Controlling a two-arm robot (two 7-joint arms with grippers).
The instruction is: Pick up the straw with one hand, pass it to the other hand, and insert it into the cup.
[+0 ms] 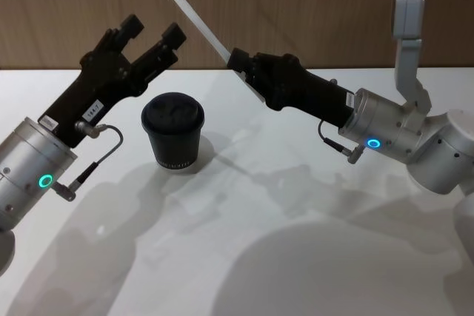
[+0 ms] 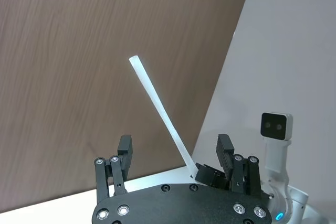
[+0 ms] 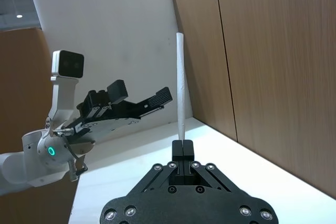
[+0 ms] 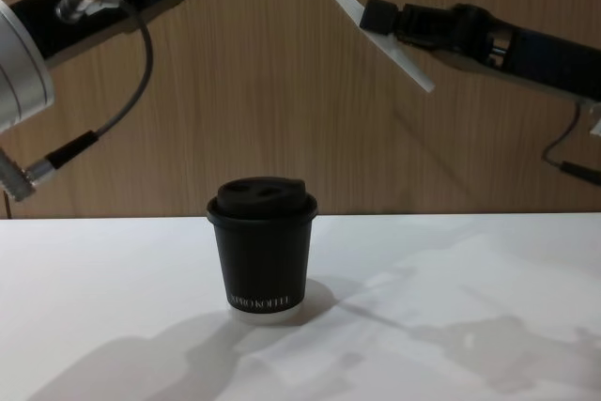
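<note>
Straw [image 1: 192,12] hangs in the air above and behind the cup [image 1: 172,131], apart from it, pinched in the right gripper [image 1: 238,58].

Broad, smooth and white, the table [image 1: 296,257] carries soft grey shadows of both arms. Behind it stands a wall of brown wood-grain panels [image 4: 282,119].

The left gripper [image 1: 153,31] reaches in from the robot's left on a silver cylindrical wrist with a green-lit ring. Its two flat black fingers [image 2: 125,145] stand spread wide with nothing between them, raised above the table and pointing toward the straw, near it but not touching.

The right gripper comes in from the right, its black fingers [image 3: 182,148] pressed together on the straw near its lower end.

On the table, the cup stands upright: a small, tapered black paper cup with pale lettering and a white base rim [image 4: 263,312]. A black plastic lid [image 4: 263,196] with a raised top covers it, so what is inside cannot be told.

Thin, straight and white, the straw slants up from the right gripper toward the robot's left, with a short stub [image 4: 413,68] sticking out below the fingers.
</note>
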